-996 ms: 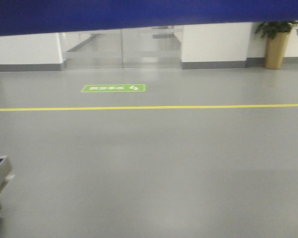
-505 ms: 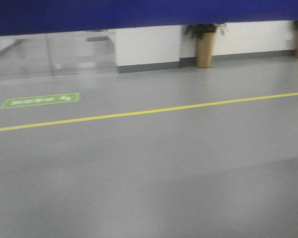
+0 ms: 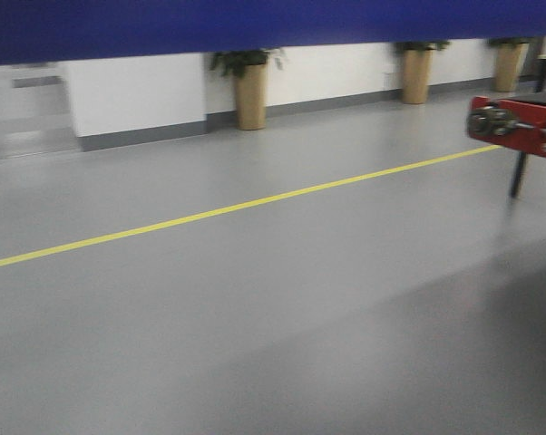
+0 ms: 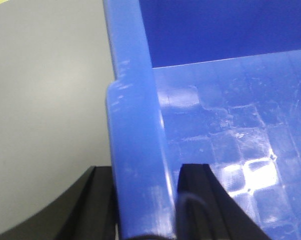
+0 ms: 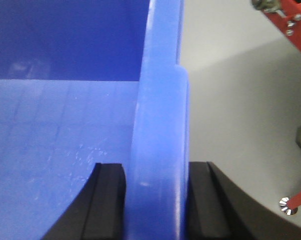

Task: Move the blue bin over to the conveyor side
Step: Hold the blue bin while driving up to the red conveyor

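The blue bin (image 3: 255, 27) fills the top strip of the front view as a dark blue band. In the left wrist view my left gripper (image 4: 148, 172) is shut on the bin's thick left rim (image 4: 135, 140), one black finger outside and one inside. In the right wrist view my right gripper (image 5: 154, 170) is shut on the opposite rim (image 5: 160, 120) in the same way. The bin's glossy inside floor (image 4: 230, 125) holds nothing. A red bolted end frame (image 3: 516, 127) with a dark flat top stands at the right edge; it looks like the conveyor side, but its belt is not clearly shown.
Grey floor with a yellow line (image 3: 219, 213) runs diagonally ahead. Three potted plants (image 3: 250, 86) stand along the white back wall. A black leg (image 3: 520, 174) stands behind the red frame, which also shows in the right wrist view (image 5: 285, 22). A small shiny disc (image 5: 289, 205) lies on the floor.
The front view has swung to the right: the green floor sign and glass doors slid off to the left, more plants came in, and the red frame appeared at the right edge.
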{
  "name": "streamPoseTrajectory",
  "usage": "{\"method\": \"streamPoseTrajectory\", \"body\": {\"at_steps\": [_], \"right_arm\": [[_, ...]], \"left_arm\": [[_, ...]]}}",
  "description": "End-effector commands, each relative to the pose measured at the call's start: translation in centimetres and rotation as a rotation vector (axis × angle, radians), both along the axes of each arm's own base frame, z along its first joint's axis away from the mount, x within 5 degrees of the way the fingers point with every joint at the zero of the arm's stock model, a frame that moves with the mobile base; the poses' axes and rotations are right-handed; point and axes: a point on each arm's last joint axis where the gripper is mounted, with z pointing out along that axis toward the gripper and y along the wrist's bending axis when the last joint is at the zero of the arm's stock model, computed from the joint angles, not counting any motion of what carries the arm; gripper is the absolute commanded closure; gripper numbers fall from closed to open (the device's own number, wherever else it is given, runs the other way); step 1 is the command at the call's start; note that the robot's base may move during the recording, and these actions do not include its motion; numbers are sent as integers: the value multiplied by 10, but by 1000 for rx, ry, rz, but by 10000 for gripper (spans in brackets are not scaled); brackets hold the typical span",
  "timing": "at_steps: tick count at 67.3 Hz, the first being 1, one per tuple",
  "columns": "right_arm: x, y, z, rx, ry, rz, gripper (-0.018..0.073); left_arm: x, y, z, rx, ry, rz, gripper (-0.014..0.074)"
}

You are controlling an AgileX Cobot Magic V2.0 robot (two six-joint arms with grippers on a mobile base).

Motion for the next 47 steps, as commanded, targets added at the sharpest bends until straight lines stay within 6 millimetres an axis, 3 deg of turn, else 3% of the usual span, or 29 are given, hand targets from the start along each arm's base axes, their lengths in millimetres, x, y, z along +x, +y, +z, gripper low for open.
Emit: {"method": "streamPoseTrajectory", "body": {"at_steps": [1, 47], "right_arm": [[-1, -6, 16, -19, -156, -30, 631], [-1, -6, 17, -16, -172, -31, 631]], "left_arm": [[-4, 5, 14, 48, -119, 8, 604], [-4, 5, 14, 50, -120, 10, 604]]}}
